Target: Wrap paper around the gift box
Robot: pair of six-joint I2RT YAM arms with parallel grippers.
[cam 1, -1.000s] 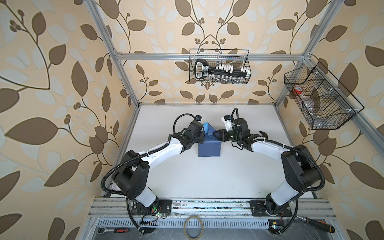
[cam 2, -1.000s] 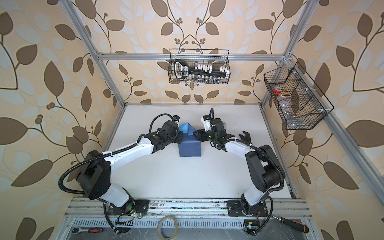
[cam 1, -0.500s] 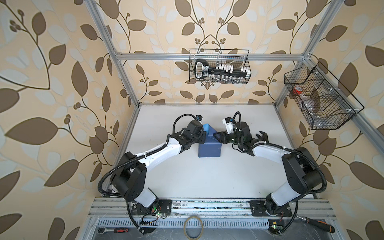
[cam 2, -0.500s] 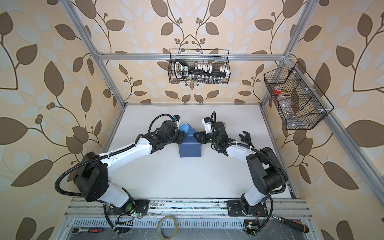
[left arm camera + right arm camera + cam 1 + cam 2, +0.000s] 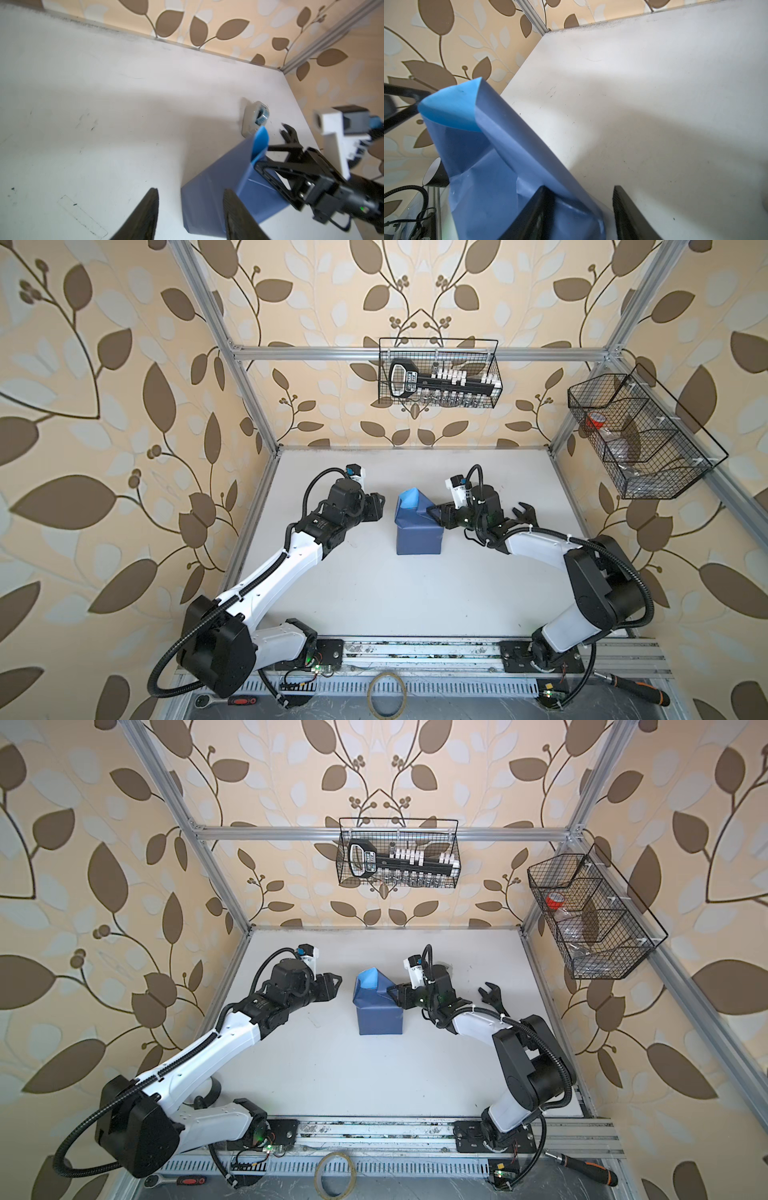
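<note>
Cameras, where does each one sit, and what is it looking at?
Both top views: high overhead, looking down at the table; both whole arms show, the paper between left gripper and right gripper.
Left wrist: on the left arm, looking past its own open fingers towards the paper and right gripper.
Right wrist: on the right arm, looking past its own fingers at the paper.
Shared: every view shows the paper.
</note>
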